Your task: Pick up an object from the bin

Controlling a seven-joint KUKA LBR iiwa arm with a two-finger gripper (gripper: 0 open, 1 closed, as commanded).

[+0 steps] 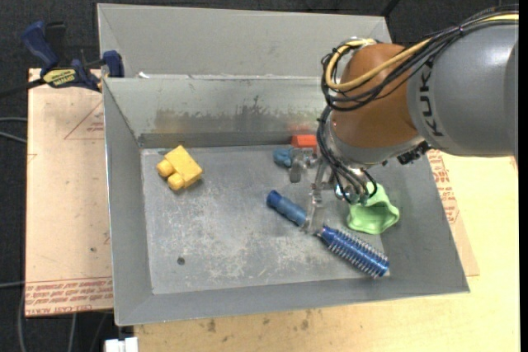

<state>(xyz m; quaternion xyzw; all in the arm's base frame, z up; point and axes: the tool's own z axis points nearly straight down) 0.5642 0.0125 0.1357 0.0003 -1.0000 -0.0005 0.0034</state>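
My gripper (315,212) hangs low in the right half of the bin, under the arm's orange cover. Its tip is right over the neck of a blue hairbrush (353,251), which lies slantwise on the floor: handle toward the middle of the bin, bristle head toward the front right. I cannot see whether it touches the brush. A crumpled light-green soft thing (375,215) lies just right of the gripper. A small blue piece (283,157) and an orange-red piece (304,141) sit behind the gripper, close to the back wall and partly hidden by it.
A yellow toy block (180,167) lies alone at the back left of the bin. The arm and its cables cover the bin's right back corner.
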